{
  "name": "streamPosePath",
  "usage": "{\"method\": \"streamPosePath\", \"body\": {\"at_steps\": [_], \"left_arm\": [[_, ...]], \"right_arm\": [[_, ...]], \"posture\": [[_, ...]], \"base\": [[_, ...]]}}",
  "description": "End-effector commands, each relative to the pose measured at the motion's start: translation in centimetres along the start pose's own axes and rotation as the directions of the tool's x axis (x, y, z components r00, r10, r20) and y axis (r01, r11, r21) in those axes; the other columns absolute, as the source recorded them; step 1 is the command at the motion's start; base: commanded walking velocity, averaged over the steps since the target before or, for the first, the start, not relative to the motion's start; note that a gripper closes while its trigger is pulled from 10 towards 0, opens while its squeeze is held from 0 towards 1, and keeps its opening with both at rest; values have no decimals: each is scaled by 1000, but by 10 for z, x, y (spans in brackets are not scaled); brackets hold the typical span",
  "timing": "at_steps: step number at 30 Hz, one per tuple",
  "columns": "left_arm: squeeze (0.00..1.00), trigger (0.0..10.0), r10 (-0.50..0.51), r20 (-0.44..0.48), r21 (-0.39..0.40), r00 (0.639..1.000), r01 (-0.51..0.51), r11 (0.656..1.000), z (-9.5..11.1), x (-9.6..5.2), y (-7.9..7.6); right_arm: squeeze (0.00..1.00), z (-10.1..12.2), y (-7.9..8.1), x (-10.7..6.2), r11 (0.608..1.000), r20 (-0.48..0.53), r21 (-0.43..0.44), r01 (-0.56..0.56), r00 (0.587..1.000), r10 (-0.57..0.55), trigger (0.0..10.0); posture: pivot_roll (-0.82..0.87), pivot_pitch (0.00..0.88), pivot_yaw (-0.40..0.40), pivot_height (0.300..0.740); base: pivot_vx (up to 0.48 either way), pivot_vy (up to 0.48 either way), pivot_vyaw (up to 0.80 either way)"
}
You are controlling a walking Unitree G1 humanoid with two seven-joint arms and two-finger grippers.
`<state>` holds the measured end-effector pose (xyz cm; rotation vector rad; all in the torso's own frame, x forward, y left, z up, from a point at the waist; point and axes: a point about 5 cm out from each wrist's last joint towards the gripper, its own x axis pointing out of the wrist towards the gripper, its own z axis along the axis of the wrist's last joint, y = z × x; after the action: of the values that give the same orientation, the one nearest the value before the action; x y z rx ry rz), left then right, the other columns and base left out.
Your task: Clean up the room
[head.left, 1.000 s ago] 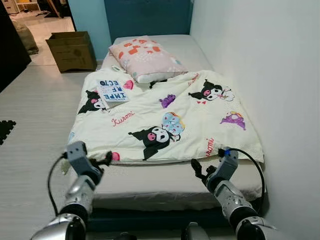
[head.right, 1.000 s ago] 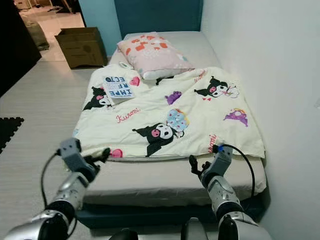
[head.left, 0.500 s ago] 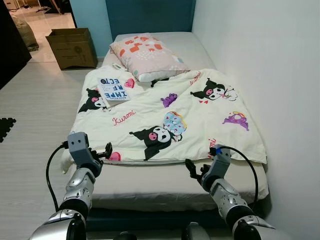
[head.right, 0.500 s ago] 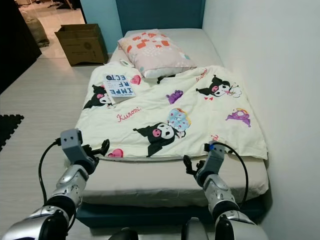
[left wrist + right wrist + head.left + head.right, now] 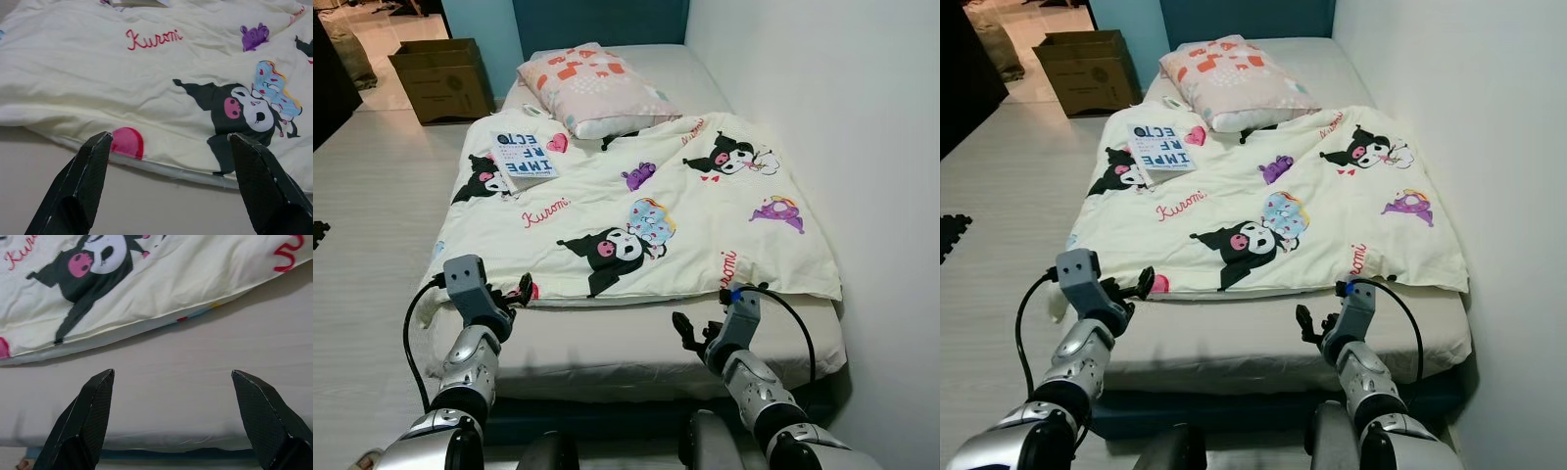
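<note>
A cream cotton blanket printed with black cartoon characters and red "Kuromi" lettering lies spread over the middle of a single bed with a pale sheet, its lower hem stopping short of the bed's foot edge and its left side hanging over the left edge. A white-and-blue book with large blue letters rests on the blanket near its upper left corner. Just beyond the blanket's top edge, a pink pillow with red and white patches sits toward the head of the bed, overlapping the blanket slightly.

The left gripper hovers at the blanket's lower left corner, fingers spread wide and empty, just short of the hem. The right gripper hangs over the bare sheet near the foot edge, fingers also wide apart and holding nothing.

On the grey floor left of the bed, a brown cardboard box stands by the blue wall.
</note>
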<state>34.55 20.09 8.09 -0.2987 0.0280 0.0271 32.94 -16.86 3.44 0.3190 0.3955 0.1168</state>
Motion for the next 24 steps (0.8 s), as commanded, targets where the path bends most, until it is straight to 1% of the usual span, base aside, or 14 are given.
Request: {"method": "streamPosePath", "body": {"at_steps": [1, 5, 7, 8, 10, 17, 19, 21, 23, 24], "left_arm": [[0, 10000, -21, 17, 13, 1000, 21, 1000, -1, -3, -3], [0, 10000, -34, 24, 20, 999, 34, 999, -1, -4, -5], [0, 10000, -53, 27, 23, 998, 53, 998, -4, -5, -11], [0, 10000, -53, 27, 23, 998, 53, 998, -4, -5, -11], [0, 10000, -72, 28, 22, 997, 71, 997, -5, -5, -17], [0, 10000, -85, 39, 20, 996, 85, 996, -3, -4, -20], [0, 10000, -85, 63, 25, 994, 84, 996, 6, -2, -18], [0, 10000, -85, 75, 29, 994, 83, 996, 10, -1, -17], [0, 10000, -86, 92, 34, 992, 84, 996, 17, 2, -16], [0, 10000, -83, 108, 33, 991, 80, 996, 23, 4, -15]], "right_arm": [[0, -9, 8, 0, 998, -31, -48, -38, 999, 36, 10000], [0, -11, 10, 0, 997, -39, -65, -48, 998, 46, 10000], [0, -14, 12, -1, 995, -42, -78, -61, 997, 58, 10000], [0, -14, 12, -1, 995, -42, -78, -61, 997, 58, 10000], [0, -15, 14, -2, 994, -41, -81, -72, 997, 69, 10000], [0, -16, 15, -2, 995, -35, -67, -70, 997, 68, 10000], [0, -7, 13, 1, 999, -5, -3, -50, 999, 50, 10000], [0, 0, 12, 2, 998, 18, 40, -41, 999, 41, 10000], [0, 11, 8, 4, 995, 54, 91, -31, 998, 26, 10000], [0, 21, 6, 5, 993, 81, 115, -28, 997, 19, 10000]], "posture": [[-50, 313, -12, 597], [-52, 320, -13, 597], [-60, 346, -13, 597], [-60, 346, -13, 597], [-60, 349, -12, 597], [-51, 345, -7, 597], [-37, 341, -2, 592], [-35, 340, -1, 583], [-32, 339, 0, 573], [-30, 339, 1, 564]], "base": [[0, 0, 0], [0, 0, 0], [0, 0, 0], [0, 0, 0], [0, 0, 0], [0, 0, 0], [0, 0, 0], [0, 0, 0], [0, 0, 0], [0, 0, 0]]}}
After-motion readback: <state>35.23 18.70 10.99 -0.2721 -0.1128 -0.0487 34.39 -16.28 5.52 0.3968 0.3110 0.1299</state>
